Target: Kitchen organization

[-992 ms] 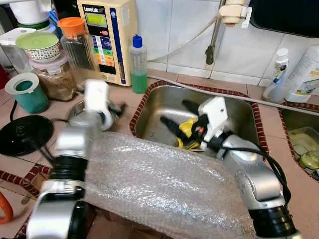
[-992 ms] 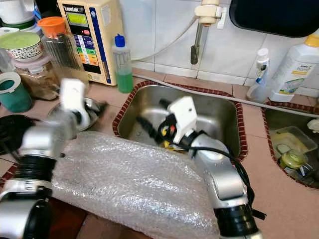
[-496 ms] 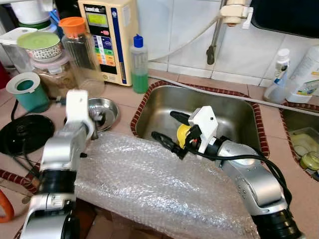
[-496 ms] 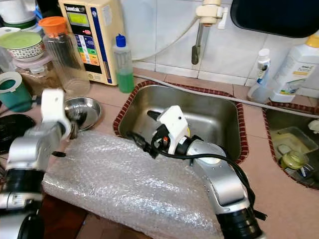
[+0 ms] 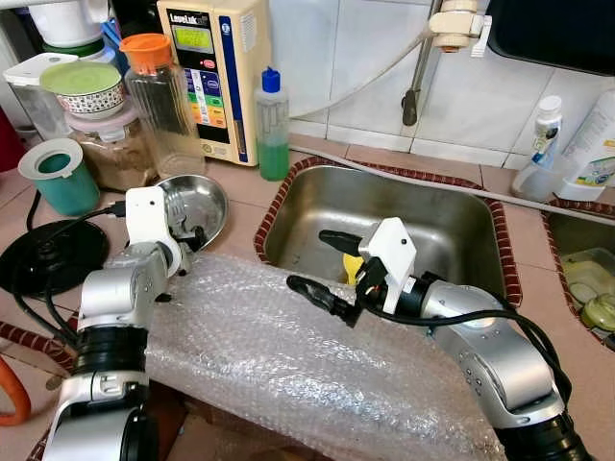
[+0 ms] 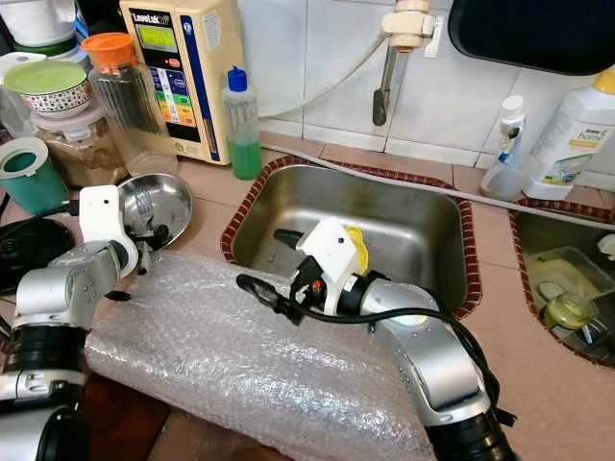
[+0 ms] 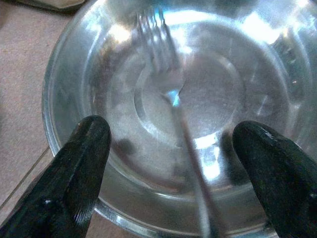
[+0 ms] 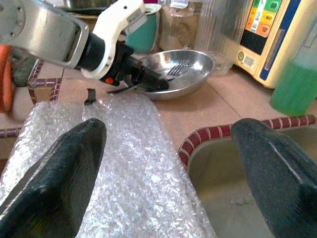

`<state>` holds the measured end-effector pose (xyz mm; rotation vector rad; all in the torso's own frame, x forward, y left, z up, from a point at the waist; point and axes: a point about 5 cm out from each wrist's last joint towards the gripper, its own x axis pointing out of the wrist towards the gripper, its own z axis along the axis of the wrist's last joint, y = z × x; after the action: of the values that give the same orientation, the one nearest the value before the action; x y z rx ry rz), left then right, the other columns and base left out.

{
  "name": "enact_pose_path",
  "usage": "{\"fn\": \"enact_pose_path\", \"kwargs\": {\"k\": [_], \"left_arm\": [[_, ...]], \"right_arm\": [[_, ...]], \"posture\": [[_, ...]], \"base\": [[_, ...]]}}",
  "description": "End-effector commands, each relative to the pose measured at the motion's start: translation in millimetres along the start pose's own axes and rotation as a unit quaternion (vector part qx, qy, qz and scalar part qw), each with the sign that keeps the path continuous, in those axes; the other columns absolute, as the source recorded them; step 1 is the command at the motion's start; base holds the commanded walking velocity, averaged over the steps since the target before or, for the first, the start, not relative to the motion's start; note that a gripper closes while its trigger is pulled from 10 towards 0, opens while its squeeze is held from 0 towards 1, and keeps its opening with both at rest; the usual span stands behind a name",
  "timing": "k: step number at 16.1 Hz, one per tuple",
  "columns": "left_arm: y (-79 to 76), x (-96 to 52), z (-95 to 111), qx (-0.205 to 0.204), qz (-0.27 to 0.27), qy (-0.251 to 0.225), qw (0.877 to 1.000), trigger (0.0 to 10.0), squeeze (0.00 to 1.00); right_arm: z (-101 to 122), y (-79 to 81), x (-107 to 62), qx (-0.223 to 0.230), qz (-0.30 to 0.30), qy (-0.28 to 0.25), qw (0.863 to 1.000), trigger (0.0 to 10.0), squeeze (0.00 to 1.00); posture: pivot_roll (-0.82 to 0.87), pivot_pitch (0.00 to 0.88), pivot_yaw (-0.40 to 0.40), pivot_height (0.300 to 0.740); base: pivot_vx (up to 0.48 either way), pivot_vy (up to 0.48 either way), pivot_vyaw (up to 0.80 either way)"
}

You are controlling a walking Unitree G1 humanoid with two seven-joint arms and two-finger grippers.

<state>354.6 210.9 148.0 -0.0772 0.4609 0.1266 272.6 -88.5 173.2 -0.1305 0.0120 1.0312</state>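
Fork (image 7: 166,84) lies in steel bowl (image 5: 197,199), left of sink (image 5: 452,226); left gripper (image 7: 173,163) spread astride its handle should descend squarely; right gripper (image 5: 332,269) spread, empty.

We see a fork (image 7: 166,74) in the bowl (image 5: 207,206), left of the sink (image 5: 442,216); bubble wrap (image 5: 288,365) lies before both.
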Motion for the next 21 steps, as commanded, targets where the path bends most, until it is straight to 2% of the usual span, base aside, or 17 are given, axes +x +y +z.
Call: {"fn": "enact_pose_path", "kwargs": {"k": [1,5,9,13,16,18,21], "left_arm": [[-0.6,0.8,3.3,-0.003,-0.001,0.002,1.0,10.0,0.0],[4.0,0.6,15.2,0.022,0.002,-0.005,1.0,10.0,0.0],[9.2,2.4,17.7,0.041,0.002,0.004,0.999,10.0,0.0],[-4.3,7.5,16.3,0.026,-0.028,0.013,0.999,10.0,0.0],[-17.1,10.6,18.2,0.026,-0.047,0.007,0.999,10.0,0.0],[-19.9,11.5,17.6,0.026,-0.053,0.009,0.998,10.0,0.0],[-19.0,14.1,8.3,0.025,-0.055,0.02,0.998,10.0,0.0]], "right_arm": [[2.6,2.7,-1.0,-0.006,0.006,0.0,1.0,10.0,0.0],[2.2,2.8,-1.4,-0.01,0.004,0.004,1.0,10.0,0.0],[1.7,6.3,-1.6,-0.005,0.02,0.009,1.0,10.0,0.0],[0.9,8.4,-3.3,0.001,0.032,0.013,0.999,10.0,0.0],[4.1,9.4,-5.3,0.038,0.033,-0.006,0.999,10.0,0.0],[6.6,9.3,-6.8,0.048,0.038,-0.01,0.998,10.0,0.0],[4.0,10.1,-8.4,0.039,0.042,0.001,0.998,10.0,0.0]], "posture": [[0.05,0.0,0.033,0.74],[0.05,0.0,0.033,0.74],[0.05,0.0,0.033,0.74],[0.05,0.0,0.034,0.74],[0.04,0.0,0.036,0.74],[0.03,0.0,0.036,0.74],[0.03,0.0,0.032,0.74]], "base": [[0.0,0.0,0.0],[0.0,0.0,0.0],[0.0,0.0,0.0],[0.0,0.0,0.0],[0.0,0.0,0.0],[0.0,0.0,0.0],[0.0,0.0,0.0]]}}
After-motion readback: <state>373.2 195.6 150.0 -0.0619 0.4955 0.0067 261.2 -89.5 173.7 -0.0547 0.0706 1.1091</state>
